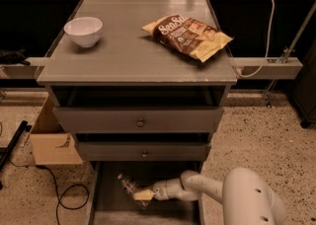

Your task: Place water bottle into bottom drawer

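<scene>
The bottom drawer [106,215] of the grey cabinet is pulled out at the bottom of the camera view. The water bottle [128,183], clear with a label band, lies tilted inside it, towards the back left. My gripper [142,195] reaches into the drawer from the right, its tan tip right at the bottle's near end. My white arm [247,199] comes in from the lower right.
A white bowl [83,31] and a brown-yellow chip bag [188,34] lie on the cabinet top [133,56]. Two upper drawers with round knobs [140,123] are above the open one. A cardboard box [52,140] and a black cable [59,194] are on the floor to the left.
</scene>
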You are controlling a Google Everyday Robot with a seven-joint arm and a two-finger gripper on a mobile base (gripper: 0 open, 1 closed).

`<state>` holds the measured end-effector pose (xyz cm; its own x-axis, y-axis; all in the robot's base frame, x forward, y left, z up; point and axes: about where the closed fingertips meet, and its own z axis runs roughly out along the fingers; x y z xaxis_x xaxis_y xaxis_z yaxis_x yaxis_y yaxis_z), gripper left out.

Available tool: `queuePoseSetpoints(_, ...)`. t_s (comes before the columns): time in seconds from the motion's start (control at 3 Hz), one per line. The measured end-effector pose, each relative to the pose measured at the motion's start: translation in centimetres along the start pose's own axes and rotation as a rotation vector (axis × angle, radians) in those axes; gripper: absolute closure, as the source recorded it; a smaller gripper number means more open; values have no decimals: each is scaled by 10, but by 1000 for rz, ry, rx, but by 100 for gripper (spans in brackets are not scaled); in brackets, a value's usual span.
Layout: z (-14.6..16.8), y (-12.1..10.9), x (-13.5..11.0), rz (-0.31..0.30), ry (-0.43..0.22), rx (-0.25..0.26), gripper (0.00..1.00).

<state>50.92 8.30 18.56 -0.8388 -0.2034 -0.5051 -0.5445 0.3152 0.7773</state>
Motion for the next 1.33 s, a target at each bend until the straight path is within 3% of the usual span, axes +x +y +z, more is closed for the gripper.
queuePoseSetpoints(1.0, -3, 3, 6, -122, -100, 43, 100)
queuePoseSetpoints(1.33, -3, 3, 6, -122, -99, 43, 100)
